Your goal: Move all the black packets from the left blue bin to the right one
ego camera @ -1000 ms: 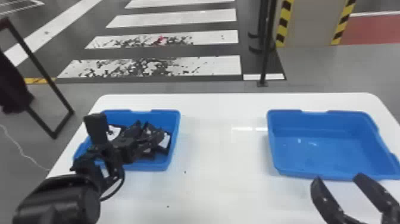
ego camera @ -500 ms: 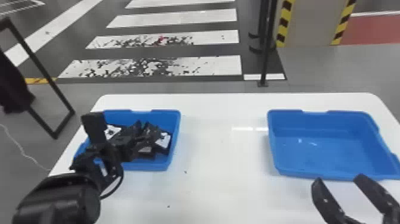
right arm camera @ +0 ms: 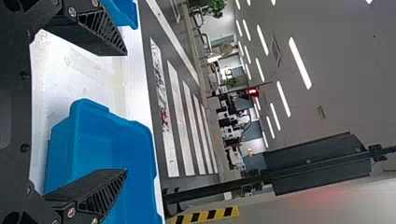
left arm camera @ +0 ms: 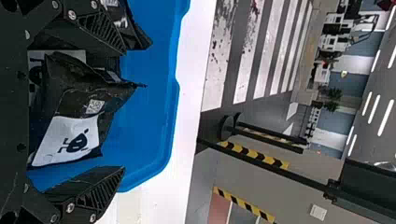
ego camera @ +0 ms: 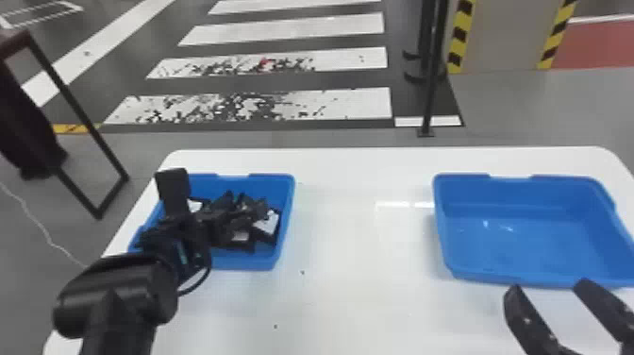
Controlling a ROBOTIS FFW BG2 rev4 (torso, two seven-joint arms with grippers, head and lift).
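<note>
Beyond the left blue bin (ego camera: 250,262), the crosswalk (ego camera: 358,101) is spreading over the floor. Underneath the bin, the white counter (ego camera: 358,302) is carrying it and reaching out past it to the right. Also beyond it and off to the right, a thin black post (ego camera: 430,85) is standing on the floor.

The right blue bin (ego camera: 533,236) is sitting well apart from the left blue bin, to its right, holding no packets. The left arm (ego camera: 113,288) is coming in on the near side of the left bin, and the left tool (ego camera: 196,222) is hanging over that bin. The right tool (ego camera: 548,285) is waiting to the right of the left bin and closer in, its two fingers standing apart.

The black packets (ego camera: 243,222) are lying heaped inside the left bin. In the left wrist view, the left tool (left arm camera: 124,109) is keeping its fingers apart, and one packet (left arm camera: 70,93) in that bin is showing between them, its white panel (left arm camera: 65,140) facing the camera.
</note>
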